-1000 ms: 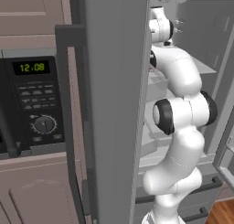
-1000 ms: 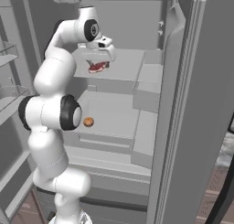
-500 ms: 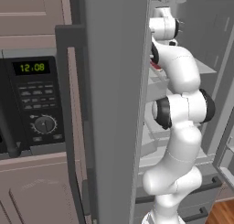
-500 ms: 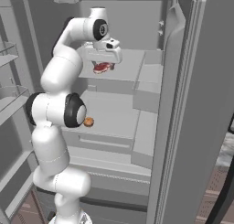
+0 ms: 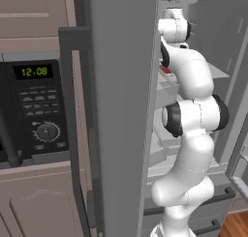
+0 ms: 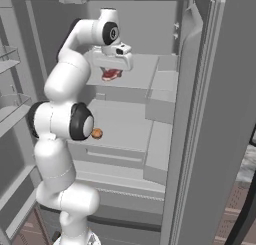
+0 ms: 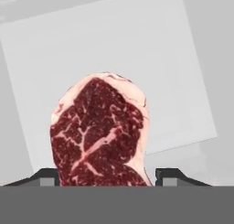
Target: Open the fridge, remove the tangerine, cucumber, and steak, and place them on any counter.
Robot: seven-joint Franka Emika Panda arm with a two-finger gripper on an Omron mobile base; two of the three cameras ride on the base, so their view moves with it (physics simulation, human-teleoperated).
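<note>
- The steak (image 7: 98, 131) is at a pale upper shelf (image 6: 145, 69) inside the open fridge (image 6: 210, 89), directly under the hand.
- In the hand view the two dark fingers (image 7: 45, 176) stand one on each side of the steak's near end, each at its edge; whether they press it or only flank it I cannot tell.
- The right base view shows the gripper (image 6: 113, 69) low over the steak (image 6: 111, 75), with the red meat peeking out beneath it.
- That view also shows the tangerine (image 6: 97, 134) on a lower shelf, close beside the arm's elbow, well apart from the steak.
- The left base view adds the fridge's open door (image 5: 121, 110) edge-on, an oven (image 5: 34, 110) with a lit clock beside it, and a red sliver of steak (image 5: 166, 70) behind the arm.
</note>
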